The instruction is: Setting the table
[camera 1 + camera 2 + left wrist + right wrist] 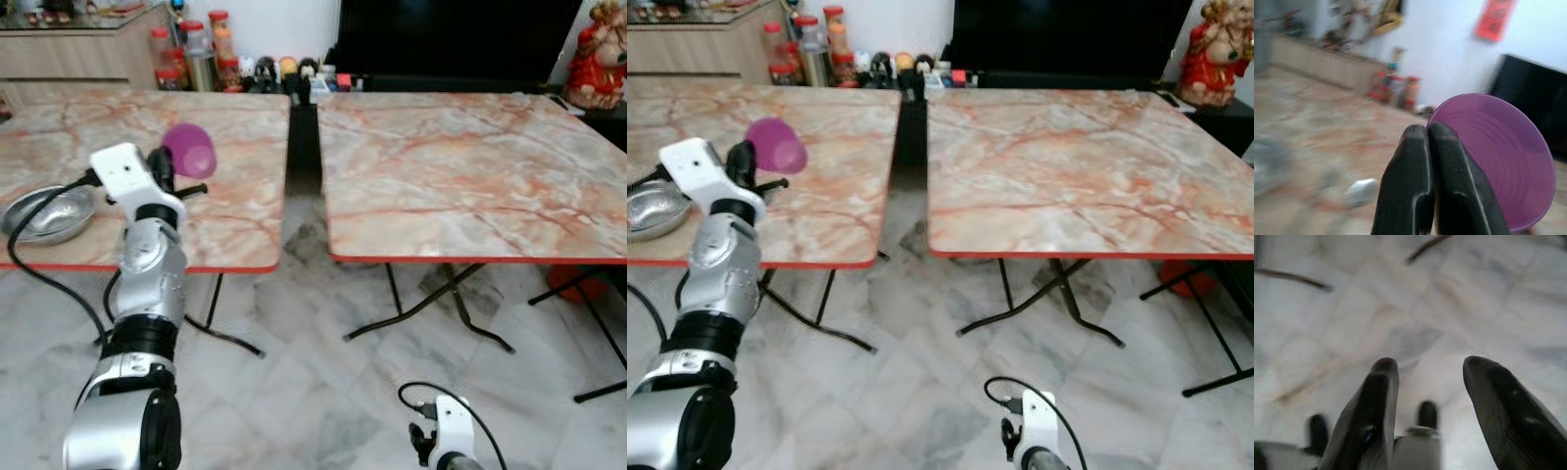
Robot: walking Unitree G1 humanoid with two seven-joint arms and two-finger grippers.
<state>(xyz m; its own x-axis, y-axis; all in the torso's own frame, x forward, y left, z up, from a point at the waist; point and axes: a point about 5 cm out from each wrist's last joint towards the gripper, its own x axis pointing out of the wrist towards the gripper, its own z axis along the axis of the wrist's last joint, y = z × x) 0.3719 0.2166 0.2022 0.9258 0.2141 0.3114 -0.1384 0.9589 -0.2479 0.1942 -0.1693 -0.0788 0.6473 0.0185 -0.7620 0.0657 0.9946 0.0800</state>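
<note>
While left gripper (1429,147) pinches purple cup (1498,156), surroundings blurred, possibly table.

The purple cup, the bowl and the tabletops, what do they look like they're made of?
The cup, pinched by its rim in the left gripper, looks like thin plastic: translucent, with fine ridges inside. The bowl looks like metal, probably steel, silvery and shiny. The tabletops show pink-veined marble patterning with a red edge; it could be stone or a printed laminate.
</note>
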